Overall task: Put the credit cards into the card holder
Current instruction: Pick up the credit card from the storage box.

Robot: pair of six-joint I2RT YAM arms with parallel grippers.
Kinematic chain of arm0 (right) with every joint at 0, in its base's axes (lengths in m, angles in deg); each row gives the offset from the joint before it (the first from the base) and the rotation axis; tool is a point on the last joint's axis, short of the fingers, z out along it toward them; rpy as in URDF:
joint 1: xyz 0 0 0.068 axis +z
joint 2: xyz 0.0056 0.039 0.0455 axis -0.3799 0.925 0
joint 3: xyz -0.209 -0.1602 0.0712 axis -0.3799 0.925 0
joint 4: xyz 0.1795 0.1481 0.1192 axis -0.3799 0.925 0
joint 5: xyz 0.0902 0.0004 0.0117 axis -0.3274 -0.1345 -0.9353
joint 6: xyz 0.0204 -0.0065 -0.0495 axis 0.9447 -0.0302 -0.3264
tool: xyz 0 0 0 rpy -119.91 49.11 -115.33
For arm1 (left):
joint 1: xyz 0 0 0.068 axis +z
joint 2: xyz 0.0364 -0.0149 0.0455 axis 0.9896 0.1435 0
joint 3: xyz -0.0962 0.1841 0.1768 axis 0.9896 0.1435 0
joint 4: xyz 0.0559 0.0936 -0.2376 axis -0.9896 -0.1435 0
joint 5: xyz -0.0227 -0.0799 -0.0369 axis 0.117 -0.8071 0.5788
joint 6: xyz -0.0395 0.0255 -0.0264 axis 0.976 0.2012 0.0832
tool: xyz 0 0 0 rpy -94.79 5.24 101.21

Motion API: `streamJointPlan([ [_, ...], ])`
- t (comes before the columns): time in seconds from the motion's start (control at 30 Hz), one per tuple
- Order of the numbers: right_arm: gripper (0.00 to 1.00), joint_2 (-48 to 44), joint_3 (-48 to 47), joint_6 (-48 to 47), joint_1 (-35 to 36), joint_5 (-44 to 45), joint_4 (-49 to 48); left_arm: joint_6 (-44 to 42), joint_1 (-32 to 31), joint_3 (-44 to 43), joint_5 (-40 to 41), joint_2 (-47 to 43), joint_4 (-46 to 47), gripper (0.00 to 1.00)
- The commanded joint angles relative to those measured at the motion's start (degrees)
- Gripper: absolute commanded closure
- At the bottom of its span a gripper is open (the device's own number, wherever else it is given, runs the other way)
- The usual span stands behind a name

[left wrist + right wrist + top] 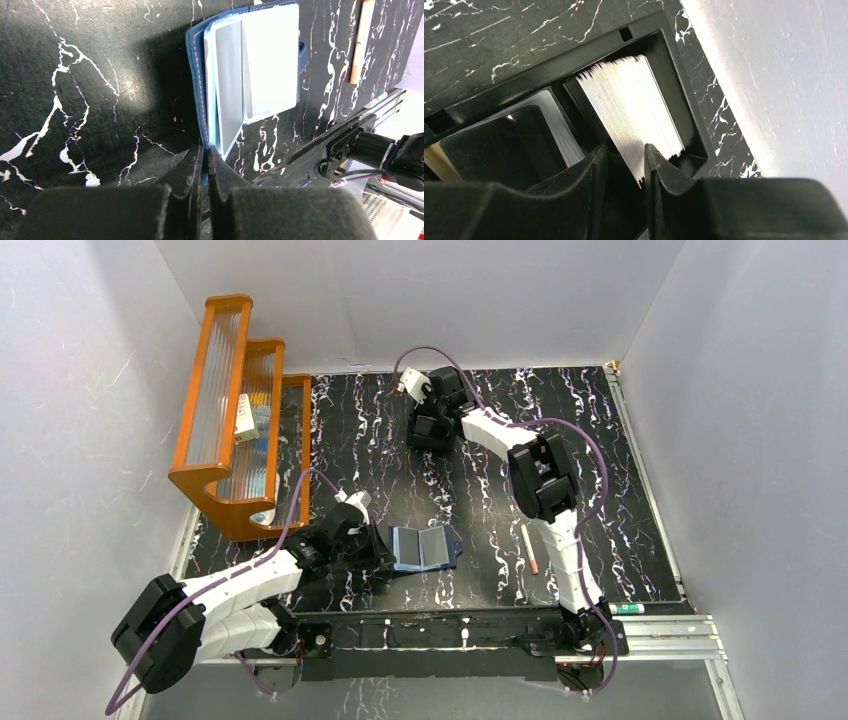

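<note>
The navy card holder (425,547) lies open on the black marble table, near the front. Its lighter blue inside (250,75) shows a pale grey card (227,85) in the left slot and a white card (272,60) on the right. My left gripper (206,150) is shut on the card holder's left edge. Far across the table, my right gripper (430,425) reaches down into a black box (574,65). A leaning stack of white credit cards (634,105) stands in it. The right gripper (625,157) is open, with the stack's near corner between its fingers.
An orange stepped rack (235,420) with small items stands at the back left. A thin pale stick (528,548) lies right of the card holder, beside the right arm. White walls close in the table on three sides. A second compartment of the box (499,145) holds more cards.
</note>
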Motion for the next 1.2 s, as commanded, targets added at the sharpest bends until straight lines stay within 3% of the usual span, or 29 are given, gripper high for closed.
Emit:
streamJointPlan([
  [0.0, 0.62, -1.93, -3.30, 1.29, -0.94, 0.07, -2.37, -0.58, -0.22, -0.63, 0.41, 0.20, -0.13, 1.00],
  [0.57, 0.75, -3.69, -4.34, 1.75, -1.40, 0.11, -2.04, -1.15, -0.26, -1.06, 0.26, 1.18, 0.22, 1.00],
  [0.83, 0.94, -7.12, -1.00, 3.40, -1.38, -1.11, -0.84, -1.54, -0.22, -1.32, 0.32, 1.25, 0.03, 1.00],
  [1.0, 1.00, -9.06, -0.13, 3.50, -1.39, -3.65, 0.97, -1.64, -0.21, -1.45, 0.40, 1.07, -0.05, 1.00],
  [1.17, 1.00, -11.59, 1.06, 4.91, -1.38, -6.16, 3.78, -1.74, -0.17, -2.23, 0.72, 1.54, -0.83, 1.00],
])
